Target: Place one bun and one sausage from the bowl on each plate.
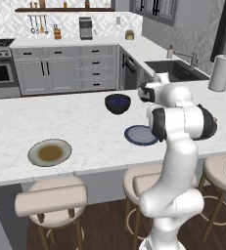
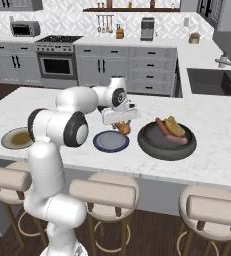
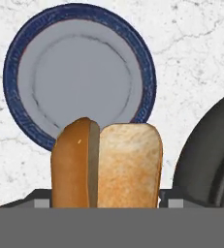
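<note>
gripper (image 2: 121,125): clamped on bun (image 3: 106,164), bun between the fingertips
position: above blue-grey plate (image 3: 79,72), beside bowl (image 2: 167,142)

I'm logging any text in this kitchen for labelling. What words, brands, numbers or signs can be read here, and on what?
None can be read. The bun, blue-grey plate, wide bowl and beige plate bear no writing. The coffee machine and toaster oven are too small to show any.
</note>
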Motion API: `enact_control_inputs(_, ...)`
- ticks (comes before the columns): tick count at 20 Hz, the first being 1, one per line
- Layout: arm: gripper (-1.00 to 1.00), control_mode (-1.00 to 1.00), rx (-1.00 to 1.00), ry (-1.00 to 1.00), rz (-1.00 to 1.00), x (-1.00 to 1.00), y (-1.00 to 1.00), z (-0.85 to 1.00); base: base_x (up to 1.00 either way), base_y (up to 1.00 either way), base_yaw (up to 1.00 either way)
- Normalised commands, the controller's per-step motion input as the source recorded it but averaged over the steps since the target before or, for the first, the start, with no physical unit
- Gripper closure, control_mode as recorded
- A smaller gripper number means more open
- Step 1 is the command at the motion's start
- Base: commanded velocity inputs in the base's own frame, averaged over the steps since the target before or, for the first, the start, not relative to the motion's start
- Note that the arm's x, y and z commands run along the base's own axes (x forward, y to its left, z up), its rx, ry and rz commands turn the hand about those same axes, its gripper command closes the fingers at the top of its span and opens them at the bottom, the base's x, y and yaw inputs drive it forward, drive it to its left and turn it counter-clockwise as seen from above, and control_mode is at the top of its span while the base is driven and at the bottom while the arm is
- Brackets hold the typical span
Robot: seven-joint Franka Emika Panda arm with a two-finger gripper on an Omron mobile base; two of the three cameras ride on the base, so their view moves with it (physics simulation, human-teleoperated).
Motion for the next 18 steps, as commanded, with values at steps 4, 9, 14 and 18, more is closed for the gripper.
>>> enact_control_inputs(4, 1.00, -1.00, 0.00, -0.01, -0.20, 0.01, 0.55, -0.08, 0.00, 0.00, 0.00)
enact_control_inputs(9, 1.00, -1.00, 0.00, -0.01, -0.20, 0.00, 0.21, -0.22, 0.00, 0.00, 0.00)
enact_control_inputs(14, 1.00, -1.00, 0.00, 0.00, -0.09, 0.13, 0.00, -0.31, 0.00, 0.00, 0.00)
enact_control_inputs(18, 1.00, -1.00, 0.00, 0.00, -0.02, 0.04, 0.00, -0.35, 0.00, 0.00, 0.00)
